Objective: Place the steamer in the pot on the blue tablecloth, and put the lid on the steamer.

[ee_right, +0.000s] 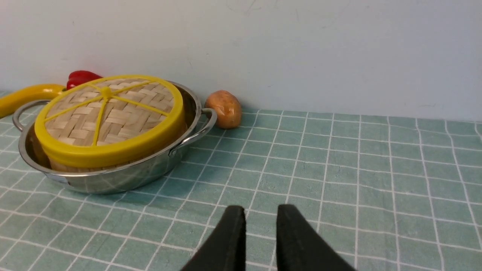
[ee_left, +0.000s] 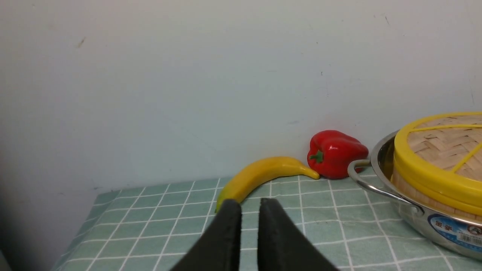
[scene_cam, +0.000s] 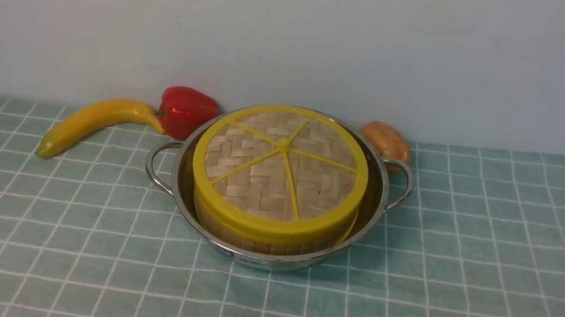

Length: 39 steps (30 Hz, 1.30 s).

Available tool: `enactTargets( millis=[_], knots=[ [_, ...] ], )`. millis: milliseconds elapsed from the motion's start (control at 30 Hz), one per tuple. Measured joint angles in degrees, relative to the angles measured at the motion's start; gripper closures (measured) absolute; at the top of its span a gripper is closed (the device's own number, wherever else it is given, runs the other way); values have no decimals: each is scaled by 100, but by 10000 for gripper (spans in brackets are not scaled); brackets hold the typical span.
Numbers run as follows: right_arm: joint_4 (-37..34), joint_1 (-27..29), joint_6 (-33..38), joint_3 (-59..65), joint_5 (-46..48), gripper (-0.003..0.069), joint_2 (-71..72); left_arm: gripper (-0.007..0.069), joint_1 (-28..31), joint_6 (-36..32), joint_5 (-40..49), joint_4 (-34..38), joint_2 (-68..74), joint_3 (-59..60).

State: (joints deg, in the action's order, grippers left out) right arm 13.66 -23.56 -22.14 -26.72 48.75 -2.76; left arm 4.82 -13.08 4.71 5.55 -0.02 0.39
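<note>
Nearest each wrist camera, the two grippers are hanging over the blue tablecloth (scene_cam: 468,281), well apart from the cookware. The left gripper (ee_left: 249,205) is showing its black fingers with only a narrow slit between the tips, holding nothing. The right gripper (ee_right: 261,210) is looking much the same, its fingers slightly parted around a thin gap and empty; neither one is appearing in the front view.

Farther out, in the middle of the cloth, the pot (scene_cam: 374,208) is sitting with its two loop handles pointing left and right. The steamer (scene_cam: 268,243) is resting inside it, only a band of its bamboo wall showing beneath the lid (scene_cam: 280,172), which is lying flat on top and covering the basket's contents.

Behind the pot, against the pale wall, a red pepper (scene_cam: 186,111) is sitting just beside the pot's left handle, with a banana (scene_cam: 93,124) stretching away to its left and its tip touching the pepper. A potato (scene_cam: 386,140) is lying just behind the right handle.
</note>
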Motion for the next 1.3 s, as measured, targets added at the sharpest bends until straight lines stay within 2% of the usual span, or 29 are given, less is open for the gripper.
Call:
enactTargets(
  millis=[133,233,267,333,567,800,1300],
  knots=[
    [71,423,-6,7,-196,505,102,550,0,0,0,0,0,0],
    [158,1202,-47,259,-899,496,132,537,0,0,0,0,0,0],
    [162,1242,-47,259,-899,496,132,536,0,0,0,0,0,0],
    [158,1740,-77,830,-1569,492,127,528,0,0,0,0,0,0],
    [-33,2663,-156,2559,-3239,478,128,518,0,0,0,0,0,0],
    [0,2710,-156,2712,-3679,456,254,508,0,0,12,0,0,2],
    [7,2710,-156,2717,-3728,421,276,508,0,0,12,0,0,2]
  ],
)
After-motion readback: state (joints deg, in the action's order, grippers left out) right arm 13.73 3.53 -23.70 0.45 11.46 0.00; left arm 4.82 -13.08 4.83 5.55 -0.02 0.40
